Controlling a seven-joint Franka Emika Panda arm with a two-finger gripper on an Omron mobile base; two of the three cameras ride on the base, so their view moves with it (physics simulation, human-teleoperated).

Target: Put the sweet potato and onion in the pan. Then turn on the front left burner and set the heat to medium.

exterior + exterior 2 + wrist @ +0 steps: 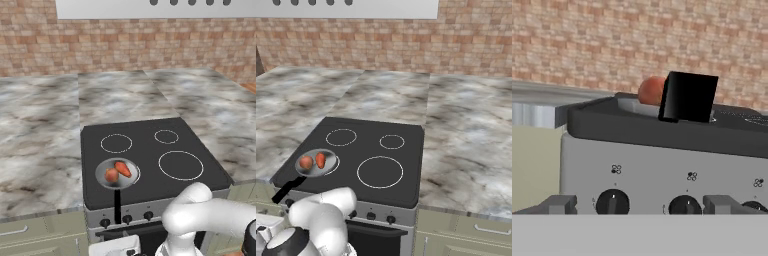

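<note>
The silver pan (132,181) (329,170) sits on the front left burner of the black stovetop (150,155), its black handle (117,205) pointing over the front edge. Inside lie the orange-red sweet potato (123,169) (320,160) and the round onion (111,175) (306,162), side by side. My gripper (641,205) is open, low in front of the stove's knob panel. The leftmost knob (612,202) and the one beside it (683,204) sit between its fingers. In the hand view the handle's end (688,96) sticks out above, with the onion (652,90) behind it.
Four white-ringed burners (180,165) (116,143) (166,136) mark the glass. Marble counter (35,130) surrounds the stove, with a brick wall behind and a hood above. A row of knobs (127,218) lines the stove front. Pale cabinet fronts (466,235) flank the oven.
</note>
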